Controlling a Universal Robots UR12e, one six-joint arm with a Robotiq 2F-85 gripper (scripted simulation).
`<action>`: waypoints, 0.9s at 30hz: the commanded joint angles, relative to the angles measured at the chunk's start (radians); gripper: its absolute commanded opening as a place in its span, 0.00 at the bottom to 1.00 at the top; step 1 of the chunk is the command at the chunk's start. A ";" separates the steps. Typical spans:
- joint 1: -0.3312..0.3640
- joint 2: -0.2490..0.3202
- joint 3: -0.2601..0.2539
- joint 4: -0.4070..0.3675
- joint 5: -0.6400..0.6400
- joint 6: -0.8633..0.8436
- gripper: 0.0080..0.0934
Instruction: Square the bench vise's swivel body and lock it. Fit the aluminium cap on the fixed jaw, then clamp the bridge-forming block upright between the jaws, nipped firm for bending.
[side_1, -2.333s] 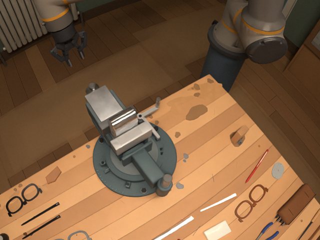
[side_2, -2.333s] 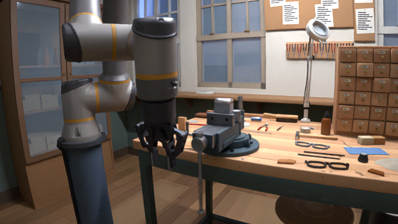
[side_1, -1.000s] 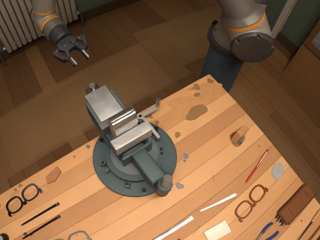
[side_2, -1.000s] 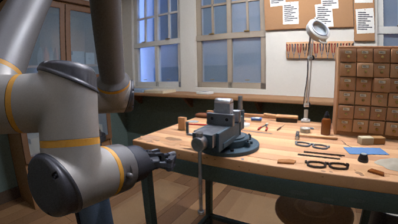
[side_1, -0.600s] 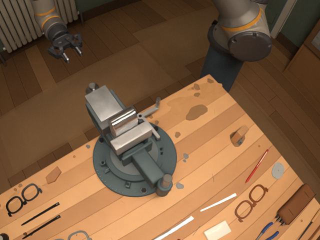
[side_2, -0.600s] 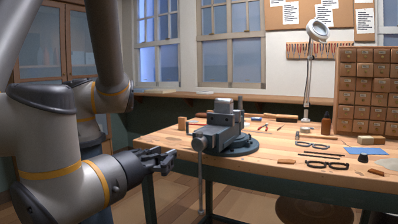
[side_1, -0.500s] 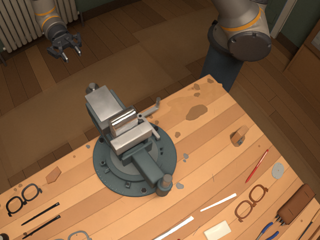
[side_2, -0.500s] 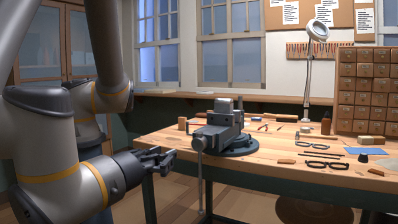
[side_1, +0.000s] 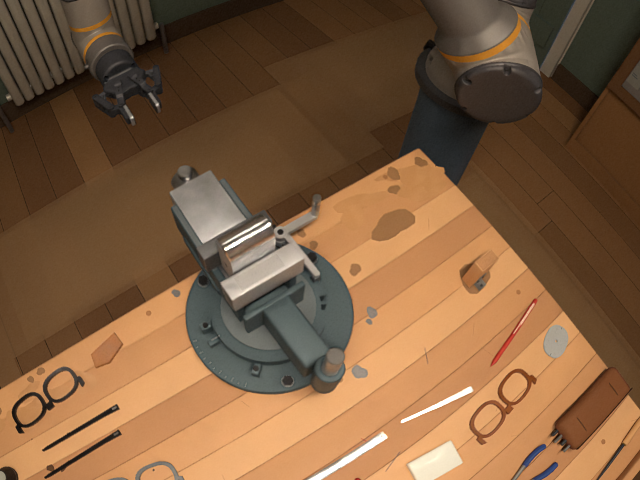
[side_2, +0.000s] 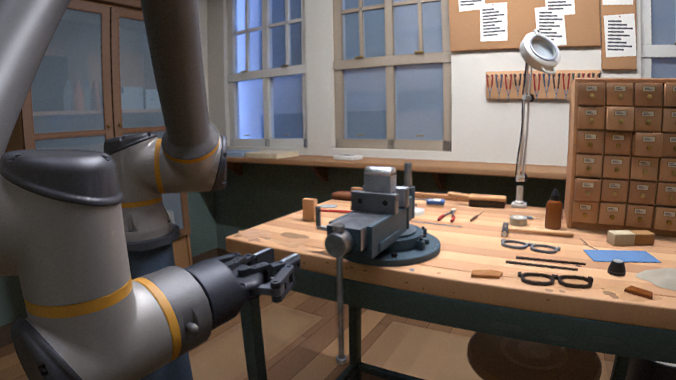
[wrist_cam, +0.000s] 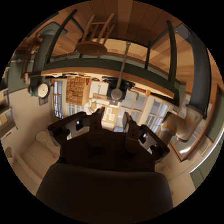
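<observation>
On the left end of the wooden bench the grey bench vise (side_1: 258, 289) sits on its round swivel base (side_2: 400, 245), its body turned at an angle to the bench edge. A shiny aluminium cap (side_1: 247, 242) sits at the jaws, and a metal block (side_1: 207, 204) stands between them. The locking lever (side_1: 300, 222) sticks out beside the jaws. The vise's handle bar (side_2: 340, 300) hangs down past the bench front. My gripper (side_1: 129, 101) (side_2: 285, 272) (wrist_cam: 113, 116) is off the bench, out over the floor and below the bench top, open and empty.
The bench's front left corner and legs (side_2: 252, 320) are nearest my gripper. Spectacle frames (side_1: 501, 405), a red pencil (side_1: 514, 330), white strips (side_1: 437, 404), a small wooden block (side_1: 478, 268) and a leather pouch (side_1: 592, 408) lie on the bench's right half. A radiator (side_1: 46, 36) stands behind my gripper.
</observation>
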 joint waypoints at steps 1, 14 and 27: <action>0.000 0.001 0.000 -0.002 0.000 0.000 0.47; 0.005 0.064 0.009 -0.072 0.006 0.000 0.47; 0.013 0.171 0.007 -0.178 0.014 0.000 0.47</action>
